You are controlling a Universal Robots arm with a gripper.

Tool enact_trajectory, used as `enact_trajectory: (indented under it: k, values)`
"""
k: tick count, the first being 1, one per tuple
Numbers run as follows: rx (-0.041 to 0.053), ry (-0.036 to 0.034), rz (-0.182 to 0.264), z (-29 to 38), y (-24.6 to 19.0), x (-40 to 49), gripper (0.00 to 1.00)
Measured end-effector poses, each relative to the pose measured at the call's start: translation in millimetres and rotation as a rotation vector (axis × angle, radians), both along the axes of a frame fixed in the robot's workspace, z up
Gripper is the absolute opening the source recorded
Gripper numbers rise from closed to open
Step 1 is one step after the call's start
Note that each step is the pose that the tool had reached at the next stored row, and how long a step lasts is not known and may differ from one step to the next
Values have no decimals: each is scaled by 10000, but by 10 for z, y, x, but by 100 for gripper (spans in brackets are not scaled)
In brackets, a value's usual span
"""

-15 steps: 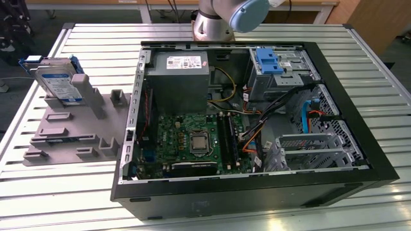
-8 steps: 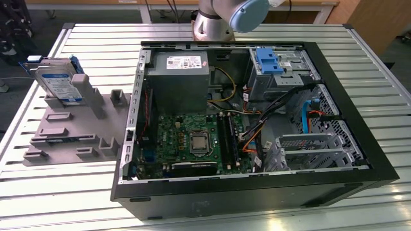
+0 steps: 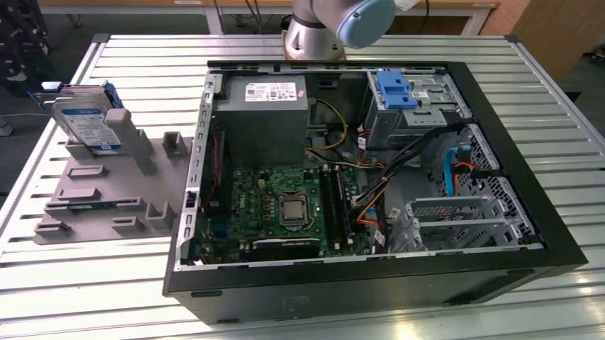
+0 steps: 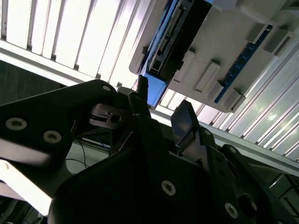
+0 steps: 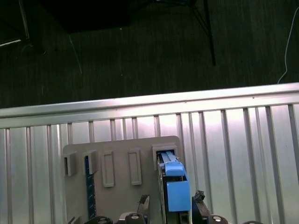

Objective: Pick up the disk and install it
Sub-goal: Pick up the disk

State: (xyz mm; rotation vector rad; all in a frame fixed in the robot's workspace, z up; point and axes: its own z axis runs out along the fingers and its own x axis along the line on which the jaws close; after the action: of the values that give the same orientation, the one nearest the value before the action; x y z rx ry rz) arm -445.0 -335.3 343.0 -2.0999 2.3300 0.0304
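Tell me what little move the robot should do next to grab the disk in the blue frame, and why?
Probably ease the end effector straight toward the flat silver-grey disk in its bright blue plastic frame. In the first wrist view its open fingers line up either side of the disk, which stands in the grey moulded fixture block, but seem short of it.

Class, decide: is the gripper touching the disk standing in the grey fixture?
Apart. In the first wrist view the open gripper has a fingertip on each side of the disk, with grey fixture or table showing in each gap.
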Motion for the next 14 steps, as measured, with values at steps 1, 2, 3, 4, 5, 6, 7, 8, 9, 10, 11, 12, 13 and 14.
enact_trajectory:
  k: [1, 2, 3, 4, 5, 6, 7, 8, 9, 10, 11, 12, 13, 14]
  values:
    - [1, -3, 0, -9, 5, -3, 47]
    - [0, -2, 0, -19, 6, -7, 47]
    - [-2, 0, 2, -31, 6, -10, 47]
    - [-2, 0, 5, -45, 6, -12, 47]
    - [-2, -1, 11, -62, 6, -13, 47]
    - [-2, 0, 17, -79, 6, -14, 47]
    - [-2, 0, 23, -96, 6, -14, 47]
    - [-2, -1, 30, -112, 6, -14, 47]
    - [-2, 0, 33, -124, 7, -15, 47]
    - [-2, 0, 33, -134, 8, -18, 47]
    - [-2, 0, 33, -143, 9, -20, 47]
    - [-2, 0, 34, -151, 9, -23, 47]
    - [-2, -1, 34, -158, 9, -24, 47]
    - [-2, -1, 34, -165, 10, -26, 47]
